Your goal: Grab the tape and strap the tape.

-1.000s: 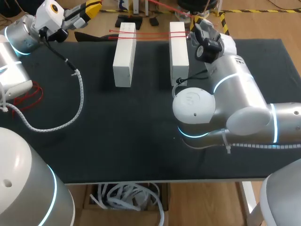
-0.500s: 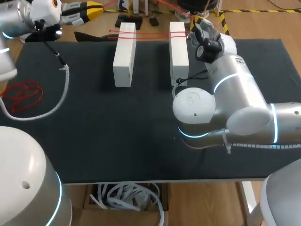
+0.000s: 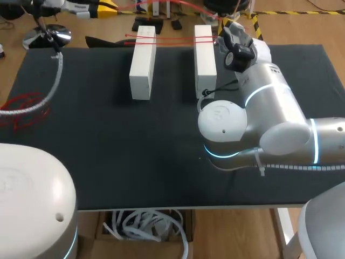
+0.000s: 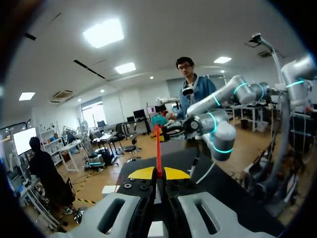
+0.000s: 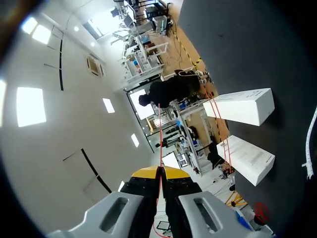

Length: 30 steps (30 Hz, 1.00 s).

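Task thing: thin red tape (image 3: 172, 39), stretched across two white rectangular blocks (image 3: 143, 63) at the black counter's (image 3: 135, 156) far edge.
Left gripper (image 4: 158, 172): beyond the far-left corner, fingers pinched together on the tape.
Right gripper (image 5: 160, 172): by the far edge, fingers closed narrowly on the tape.
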### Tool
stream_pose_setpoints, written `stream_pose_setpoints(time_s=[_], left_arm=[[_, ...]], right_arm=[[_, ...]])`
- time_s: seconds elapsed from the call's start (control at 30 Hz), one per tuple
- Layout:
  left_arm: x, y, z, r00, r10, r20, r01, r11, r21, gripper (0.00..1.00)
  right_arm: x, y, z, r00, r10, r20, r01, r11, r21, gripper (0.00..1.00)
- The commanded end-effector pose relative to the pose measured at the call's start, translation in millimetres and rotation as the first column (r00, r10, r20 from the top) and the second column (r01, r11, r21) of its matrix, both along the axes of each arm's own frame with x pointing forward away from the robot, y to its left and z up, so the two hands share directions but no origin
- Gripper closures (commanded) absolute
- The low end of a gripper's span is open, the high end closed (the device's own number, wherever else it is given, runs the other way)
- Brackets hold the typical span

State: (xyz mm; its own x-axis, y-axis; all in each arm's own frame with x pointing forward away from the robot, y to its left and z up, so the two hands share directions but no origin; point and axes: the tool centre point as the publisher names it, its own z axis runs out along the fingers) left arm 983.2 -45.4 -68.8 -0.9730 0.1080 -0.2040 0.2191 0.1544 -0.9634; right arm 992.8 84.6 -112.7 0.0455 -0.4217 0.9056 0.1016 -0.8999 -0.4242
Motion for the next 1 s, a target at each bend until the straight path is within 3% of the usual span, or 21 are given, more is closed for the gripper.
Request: stream_pose_setpoints(time_s=[0.03, 0.17, 0.93, 1.0], left_arm=[[2.6, 0.4, 9.8, 0.999, 0.040, -0.013, -0.028, 0.865, 0.501, 1.00], [2.7, -0.1, 12.9, 0.997, 0.081, -0.006, -0.067, 0.861, 0.503, 1.00], [2.7, -0.1, 12.9, 0.997, 0.081, -0.006, -0.067, 0.861, 0.503, 1.00], [3.7, -2.6, 12.9, 0.998, 0.061, -0.007, -0.045, 0.809, 0.586, 1.00]], right_arm=[[0.0, -1.4, 2.6, 1.000, 0.003, -0.007, -0.003, 1.000, -0.003, 1.00], [0.0, -1.4, 2.6, 1.000, 0.003, -0.007, -0.003, 1.000, -0.003, 1.00], [0.0, -1.4, 2.6, 1.000, 0.003, -0.007, -0.003, 1.000, -0.003, 1.00], [0.0, -1.4, 2.6, 1.000, 0.003, -0.007, -0.003, 1.000, -0.003, 1.00]])
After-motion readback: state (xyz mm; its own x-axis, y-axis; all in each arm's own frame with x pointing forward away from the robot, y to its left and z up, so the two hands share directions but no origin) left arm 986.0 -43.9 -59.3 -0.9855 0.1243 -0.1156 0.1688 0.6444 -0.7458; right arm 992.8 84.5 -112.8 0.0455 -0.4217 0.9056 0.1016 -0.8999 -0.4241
